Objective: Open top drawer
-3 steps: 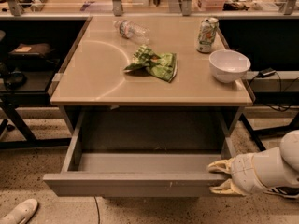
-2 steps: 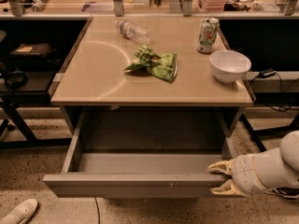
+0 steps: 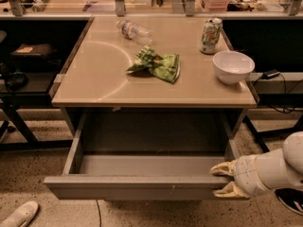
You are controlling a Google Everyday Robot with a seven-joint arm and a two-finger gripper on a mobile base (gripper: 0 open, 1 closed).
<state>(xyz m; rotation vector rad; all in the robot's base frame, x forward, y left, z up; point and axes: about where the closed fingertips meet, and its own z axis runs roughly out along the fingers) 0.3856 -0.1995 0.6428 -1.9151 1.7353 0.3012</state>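
The top drawer [image 3: 132, 188] stands pulled far out from under the beige table top [image 3: 94, 79]. Its grey interior [image 3: 151, 164] looks empty and its flat grey front faces me. My gripper [image 3: 218, 179] is at the right end of the drawer front, coming in from the lower right on a white arm [image 3: 274, 169]. One pale finger [image 3: 222, 168] lies inside the drawer behind the front panel and the other [image 3: 226, 191] lies on the outer face, so the opening fingers loosely straddle the panel.
On the table lie a water bottle [image 3: 135, 30], a green chip bag [image 3: 156, 64], a soda can [image 3: 210, 35] and a white bowl [image 3: 233, 66]. Black shelving [image 3: 23, 65] stands at the left, cables [image 3: 279, 86] at the right, and a white shoe [image 3: 19, 214] on the floor.
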